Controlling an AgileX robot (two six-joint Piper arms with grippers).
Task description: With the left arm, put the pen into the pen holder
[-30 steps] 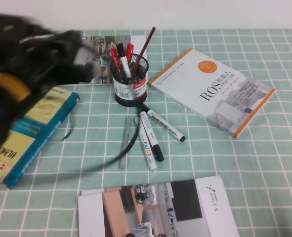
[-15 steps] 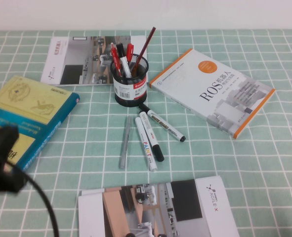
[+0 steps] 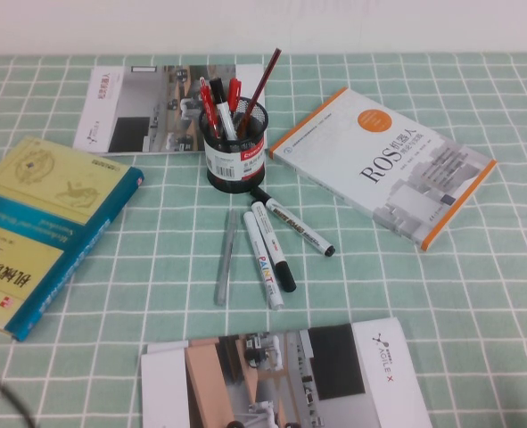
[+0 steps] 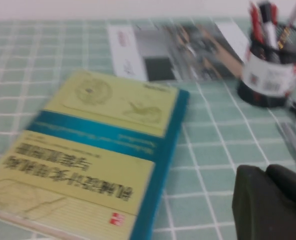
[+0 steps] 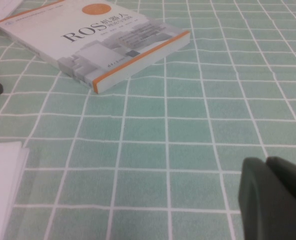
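My left gripper [image 4: 270,205] sits low beside the yellow-teal book [image 4: 95,150], jaws can't tell; right gripper [image 5: 275,197] over bare checked cloth [image 5: 188,120], same. Pen [image 3: 262,83] stands tilted in the round black mesh pen holder [image 3: 234,153] w/ other pens.

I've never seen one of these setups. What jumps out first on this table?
The black mesh pen holder near the table's middle back, bristling with red pens, draws the eye. In front of it lie loose white markers and a grey pen. A white ROS book sits right, a yellow-teal book left. Only dark edges of the left gripper and right gripper show, in their wrist views.
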